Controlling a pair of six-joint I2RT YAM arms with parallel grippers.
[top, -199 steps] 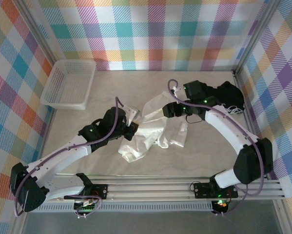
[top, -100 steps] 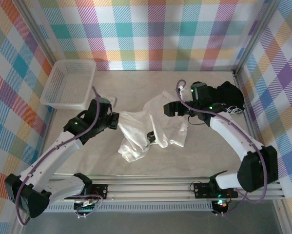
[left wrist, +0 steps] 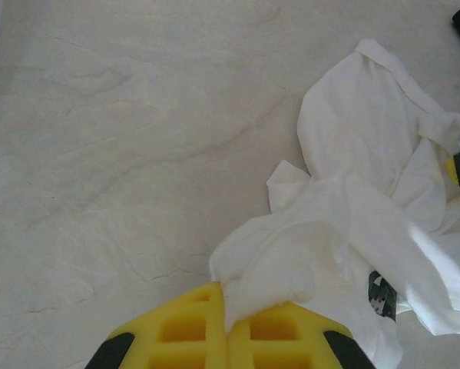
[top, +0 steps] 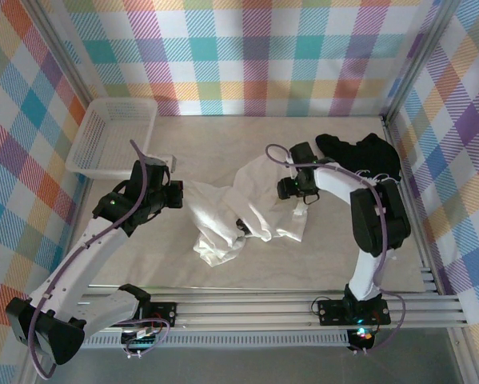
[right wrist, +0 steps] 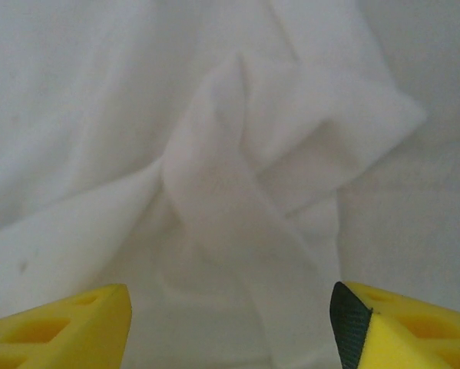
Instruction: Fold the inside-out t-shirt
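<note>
White crumpled soft-fabric t-shirt (top: 251, 200) sits mid-table on the pale marbled tabletop (top: 223, 144), bunched up with only its right part lying fairly flat. Left gripper (left wrist: 228, 311) is closed tight on the shirt's left edge. A fold of cloth is pinched between its yellow fingers (left wrist: 176, 330), and that edge is drawn out to the left. Right gripper (right wrist: 230, 319) is over the shirt's right side, jaws apart. Its yellow pads sit either side of a raised wrinkle, with nothing clamped. Small dark mark (left wrist: 379, 288) shows on the cloth in the left wrist view; can't tell what it is. Black crumpled t-shirt (top: 359, 152) lies at the far right. White mesh plastic basket (top: 111, 136) is in the far-left corner, well apart from the white shirt.
</note>
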